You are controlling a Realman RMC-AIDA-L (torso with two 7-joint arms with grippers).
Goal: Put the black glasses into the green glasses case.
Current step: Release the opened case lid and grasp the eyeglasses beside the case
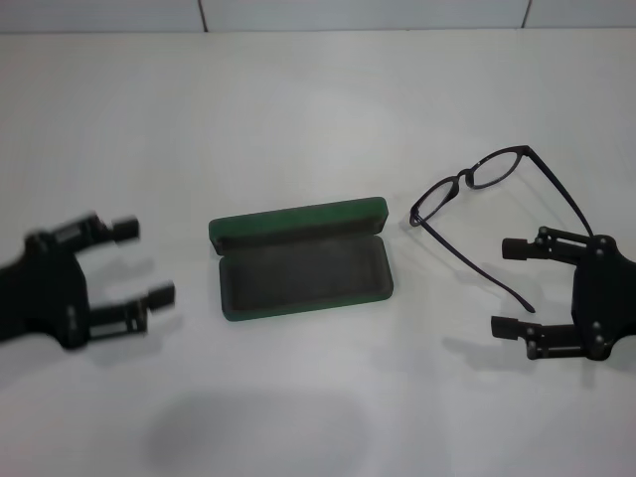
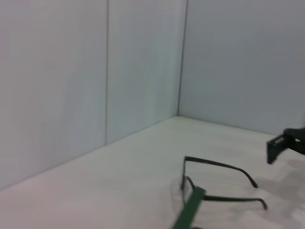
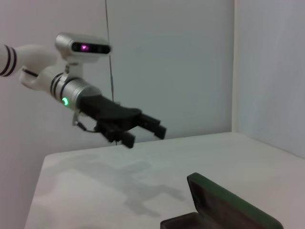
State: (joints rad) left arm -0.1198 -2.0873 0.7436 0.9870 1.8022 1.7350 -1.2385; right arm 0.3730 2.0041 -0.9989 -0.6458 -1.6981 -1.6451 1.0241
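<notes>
I see the case point(image 1: 301, 260) lying open mid-surface, ready to receive. The glasses point(image 1: 497, 204) rest just right of it, temples unfolded toward my right gripper point(image 1: 519, 288), spread and empty. My left gripper point(image 1: 139, 260) hovers spread, well left.

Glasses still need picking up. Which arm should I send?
Right, probably. The right gripper sits open beside the temple arms of the black glasses; the left gripper is beyond the open green glasses case.
</notes>
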